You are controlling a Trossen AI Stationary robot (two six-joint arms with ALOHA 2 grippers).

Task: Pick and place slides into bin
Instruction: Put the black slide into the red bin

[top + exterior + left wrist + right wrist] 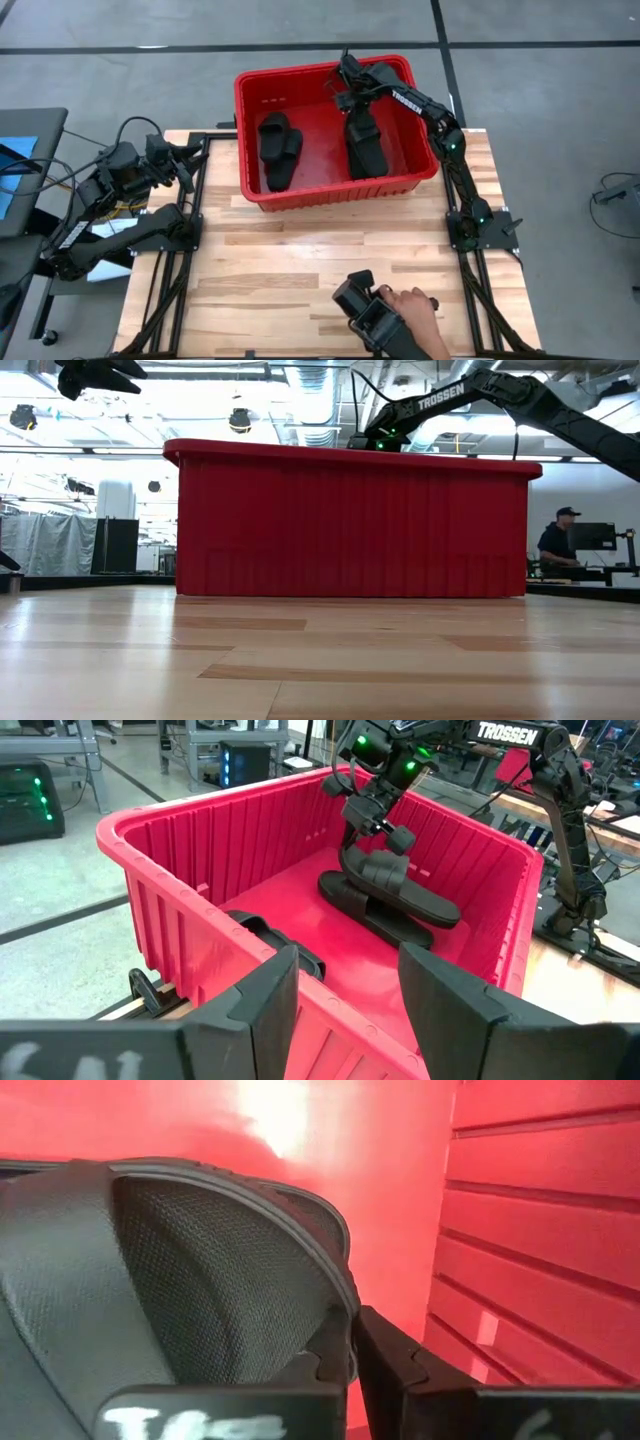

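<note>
Slides [365, 140] lie in the bin [250, 95] — right claw [352, 100] pinched shut beside one's strap, left claw [188, 160] open at the counter's left edge. Light, soft rubber — likely best gripped by the strap.

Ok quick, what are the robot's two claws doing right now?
Left gripper: open, holding nothing.
Right gripper: shut, right beside a slide in the bin.

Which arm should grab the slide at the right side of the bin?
Right. That slide lies in the bin's right half; the right gripper is over the bin, the left gripper parked beyond the left edge.
</note>
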